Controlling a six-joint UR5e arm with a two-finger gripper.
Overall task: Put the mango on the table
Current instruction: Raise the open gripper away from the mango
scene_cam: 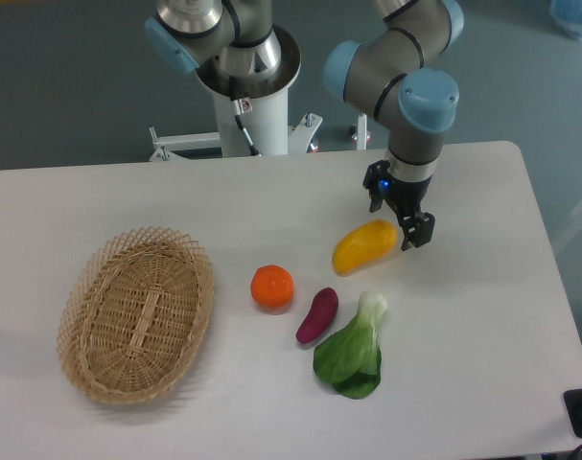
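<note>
Mango (364, 246) lies on the white bench (482, 316), its right tip between the spread fingers of the end effector (400, 220), which looks open and grips nothing. From where I stand the release seems done, so the arm should lift straight up without nudging the fruit toward the eggplant (317, 315) and bok choy (353, 353) below and left of the end effector.

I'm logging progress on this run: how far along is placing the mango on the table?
Looks nearly done: the mango lies on the white table, right of the orange and well away from the basket. In hand: the gripper is open at the mango's right end, fingers either side of it. Left: lifting the arm clear.
</note>
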